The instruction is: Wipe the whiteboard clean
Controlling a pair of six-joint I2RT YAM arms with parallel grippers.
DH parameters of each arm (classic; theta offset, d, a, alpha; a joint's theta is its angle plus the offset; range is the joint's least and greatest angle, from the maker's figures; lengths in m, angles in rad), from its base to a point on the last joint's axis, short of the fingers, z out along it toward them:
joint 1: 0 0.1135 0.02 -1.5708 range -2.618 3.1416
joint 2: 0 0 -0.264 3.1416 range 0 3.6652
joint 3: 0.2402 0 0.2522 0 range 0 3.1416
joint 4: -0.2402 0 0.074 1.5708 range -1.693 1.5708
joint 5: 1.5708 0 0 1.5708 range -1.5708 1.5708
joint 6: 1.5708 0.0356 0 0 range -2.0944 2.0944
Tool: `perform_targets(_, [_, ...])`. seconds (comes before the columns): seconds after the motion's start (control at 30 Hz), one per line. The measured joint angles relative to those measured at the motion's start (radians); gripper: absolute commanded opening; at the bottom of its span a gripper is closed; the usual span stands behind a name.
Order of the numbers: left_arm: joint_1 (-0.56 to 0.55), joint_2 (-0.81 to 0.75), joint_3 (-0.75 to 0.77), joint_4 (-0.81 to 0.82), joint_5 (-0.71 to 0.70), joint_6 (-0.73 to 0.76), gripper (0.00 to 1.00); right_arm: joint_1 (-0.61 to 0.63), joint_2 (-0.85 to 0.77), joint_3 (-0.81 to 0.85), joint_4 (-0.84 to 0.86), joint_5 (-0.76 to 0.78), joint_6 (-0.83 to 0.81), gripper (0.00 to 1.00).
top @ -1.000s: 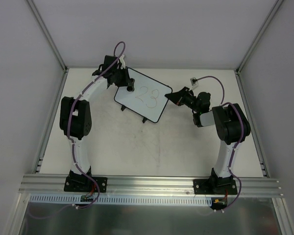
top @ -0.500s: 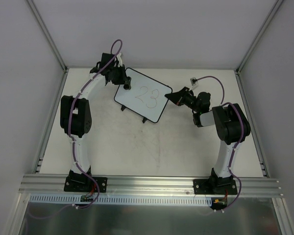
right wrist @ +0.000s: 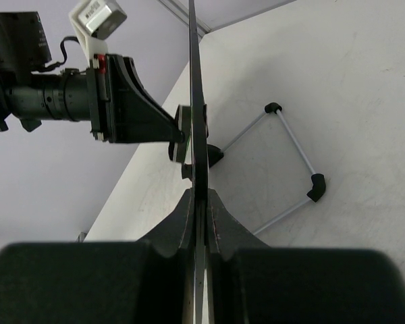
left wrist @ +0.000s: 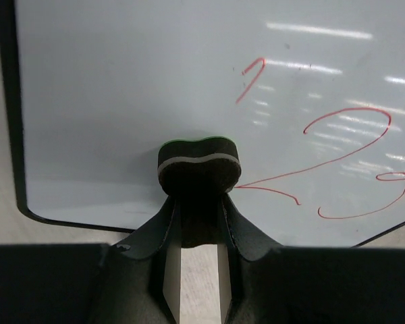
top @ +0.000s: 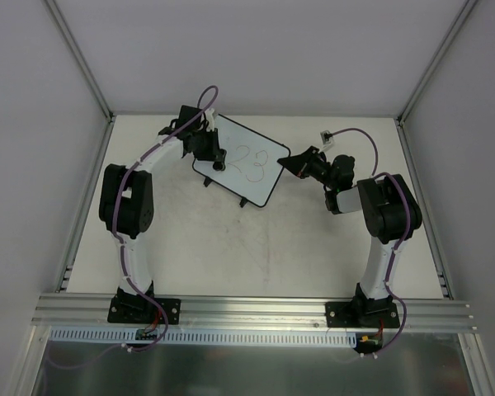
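Note:
The whiteboard (top: 260, 183) stands tilted at the table's back middle, with red handwritten digits (top: 251, 162) on its face. My left gripper (top: 219, 161) is shut on a small black eraser (left wrist: 198, 169) with a white stripe and green top, pressed against the board's face (left wrist: 121, 101) just left of the red strokes (left wrist: 344, 135). My right gripper (top: 285, 164) is shut on the board's right edge. In the right wrist view the board (right wrist: 196, 101) shows edge-on between my right gripper's (right wrist: 201, 199) jaws, with the left gripper (right wrist: 175, 135) on its far side.
The board's wire stand with black feet (right wrist: 316, 185) rests on the table behind it. A white wrist camera with a purple cable (top: 326, 136) is mounted on my right arm. Metal frame rails (top: 417, 177) border the table's sides.
My left gripper has moved with the eraser from the board's upper left corner down onto its face, toward the digits. The right arm and board have not moved.

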Motion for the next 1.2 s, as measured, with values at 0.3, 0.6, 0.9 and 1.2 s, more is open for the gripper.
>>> perform_targets(0.3, [-0.029,-0.060,-0.134,-0.018,-0.041,-0.002,0.00,0.000,0.000,0.000,0.000,-0.001,-0.008,0.00])
perform_targets(0.6, [-0.029,-0.017,-0.008,-0.068,-0.049,-0.001,0.00,0.000,0.000,0.000,0.000,-0.001,-0.011,0.00])
perform_targets(0.9, [-0.029,0.054,0.195,-0.058,-0.052,0.002,0.00,0.000,-0.003,0.000,0.000,-0.009,-0.012,0.00])
perform_targets(1.2, [-0.029,0.089,0.271,-0.085,-0.064,0.017,0.00,0.000,-0.003,0.000,0.000,-0.016,-0.011,0.00])
